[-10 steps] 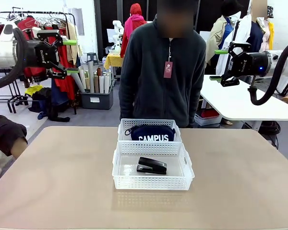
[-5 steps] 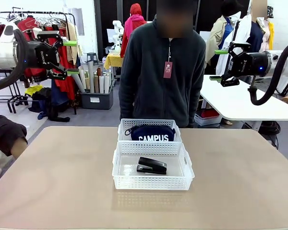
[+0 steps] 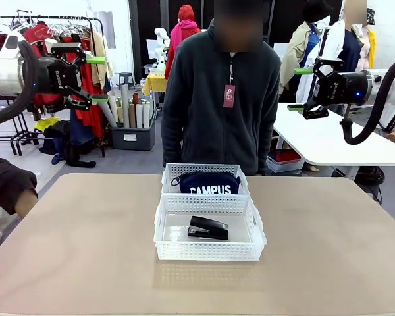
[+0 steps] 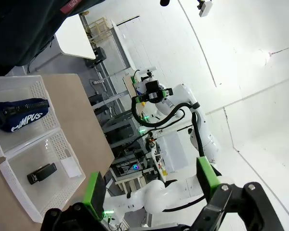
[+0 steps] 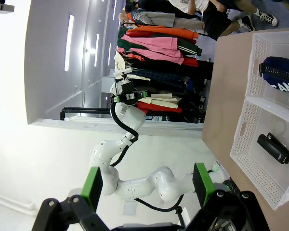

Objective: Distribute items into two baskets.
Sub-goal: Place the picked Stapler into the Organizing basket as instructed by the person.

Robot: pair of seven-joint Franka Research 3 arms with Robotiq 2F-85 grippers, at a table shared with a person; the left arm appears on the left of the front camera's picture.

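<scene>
Two white lattice baskets stand end to end at the table's middle. The near basket (image 3: 209,249) holds a small black stapler (image 3: 208,228). The far basket (image 3: 205,170) holds a navy pouch (image 3: 206,182) with white "CAMPUS" lettering. Both arms are raised high off the table. My left gripper (image 3: 96,78) hangs open at the upper left, empty. At the upper right my right gripper (image 3: 300,88) is open and empty too. The left wrist view shows the pouch (image 4: 20,114) and the stapler (image 4: 42,173) far below its open gripper (image 4: 149,182). The right wrist view shows the stapler (image 5: 274,147) and the pouch (image 5: 282,73) beyond its open gripper (image 5: 147,182).
A person in a dark fleece (image 3: 220,99) stands at the table's far edge, right behind the baskets. The tan tabletop (image 3: 79,237) spreads bare on both sides of the baskets. A white table (image 3: 329,141) stands at the back right, a clothes rack (image 3: 49,39) at the back left.
</scene>
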